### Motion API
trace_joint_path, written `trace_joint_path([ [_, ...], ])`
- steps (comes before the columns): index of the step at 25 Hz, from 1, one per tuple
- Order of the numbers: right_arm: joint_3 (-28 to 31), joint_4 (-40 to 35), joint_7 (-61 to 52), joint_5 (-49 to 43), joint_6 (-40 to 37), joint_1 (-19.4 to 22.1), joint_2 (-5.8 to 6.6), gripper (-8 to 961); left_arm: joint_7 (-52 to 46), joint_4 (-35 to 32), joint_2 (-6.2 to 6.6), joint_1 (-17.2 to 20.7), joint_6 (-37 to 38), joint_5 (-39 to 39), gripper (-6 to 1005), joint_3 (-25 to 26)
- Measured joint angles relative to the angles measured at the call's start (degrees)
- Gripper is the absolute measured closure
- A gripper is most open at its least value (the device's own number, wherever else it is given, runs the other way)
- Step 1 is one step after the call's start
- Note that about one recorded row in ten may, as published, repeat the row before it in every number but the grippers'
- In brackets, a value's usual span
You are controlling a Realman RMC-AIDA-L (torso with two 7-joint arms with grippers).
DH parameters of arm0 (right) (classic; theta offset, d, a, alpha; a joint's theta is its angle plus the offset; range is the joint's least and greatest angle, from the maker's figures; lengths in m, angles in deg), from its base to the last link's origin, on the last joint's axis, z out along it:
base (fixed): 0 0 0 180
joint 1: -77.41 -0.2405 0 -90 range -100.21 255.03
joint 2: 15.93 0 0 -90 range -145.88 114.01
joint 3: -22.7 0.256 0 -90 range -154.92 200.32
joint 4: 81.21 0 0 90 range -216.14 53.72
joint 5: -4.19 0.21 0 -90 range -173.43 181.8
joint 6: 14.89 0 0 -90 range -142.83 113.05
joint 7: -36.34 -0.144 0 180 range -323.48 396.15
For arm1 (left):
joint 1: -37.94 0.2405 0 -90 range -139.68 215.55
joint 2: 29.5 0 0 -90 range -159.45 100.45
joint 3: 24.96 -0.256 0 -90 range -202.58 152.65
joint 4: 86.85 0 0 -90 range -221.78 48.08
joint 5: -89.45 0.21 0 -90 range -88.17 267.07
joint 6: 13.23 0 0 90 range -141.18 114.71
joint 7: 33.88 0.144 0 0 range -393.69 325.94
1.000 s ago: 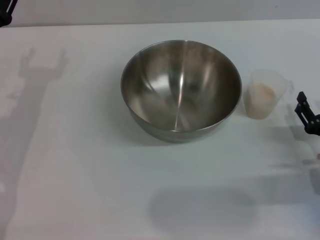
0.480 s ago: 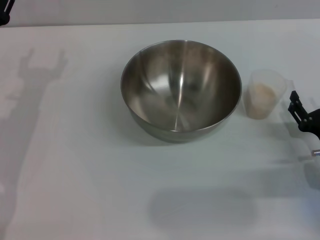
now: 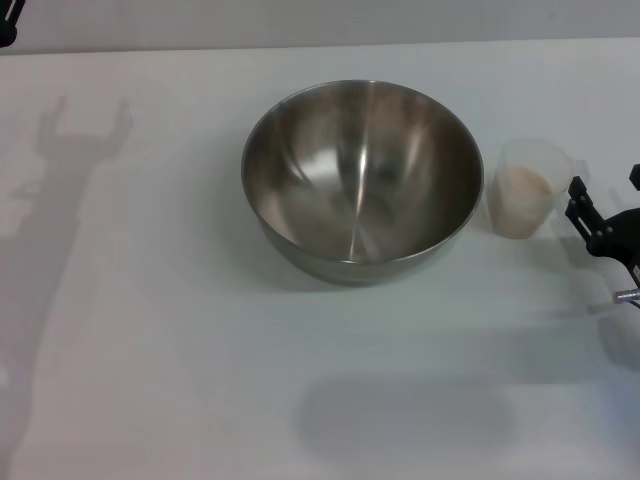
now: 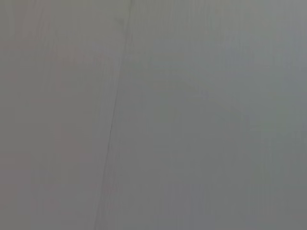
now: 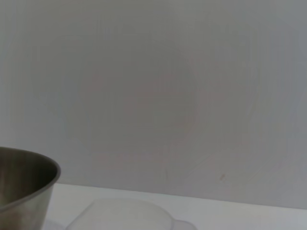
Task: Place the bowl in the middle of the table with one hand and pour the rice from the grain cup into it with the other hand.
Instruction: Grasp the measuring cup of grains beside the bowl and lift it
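We find the stainless-steel bowl [image 3: 362, 180] standing upright near the middle of the white tabletop [image 3: 150, 330], its brushed interior bare of any contents. Just beside it, on the robot's right and not touching it, stands the translucent grain cup [image 3: 530, 188], upright, with a pile of off-white rice [image 3: 524, 186] inside it. The cup's small handle points away from the bowl, toward the right gripper [image 3: 605, 195]

We note the right gripper at the right edge of the head view, close to the cup on the side away from the bowl and clear of it. Its black fingers [image 3: 578, 196] stand spread, one tip near the cup's handle and the other at the frame edge, with nothing between them. The right wrist view takes in the bowl's rim and outer wall [image 5: 26, 189] and the cup's rim [image 5: 125, 215] low in the picture, against a plain grey wall [image 5: 153, 96]

Of the left gripper [image 3: 8, 22] we see only a dark fragment at the far left corner of the head view, well apart from the bowl; we cannot tell how its fingers stand. The left wrist view shows only a plain grey surface
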Motion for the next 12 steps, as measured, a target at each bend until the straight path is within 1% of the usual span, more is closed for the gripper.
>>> trace_joint_path([
  [12,0.69,-0.27,0.05,0.35,1.37,-1.40,0.01,213,0.00,-0.02,0.13,-0.01,0.57,0.00,138,0.24],
])
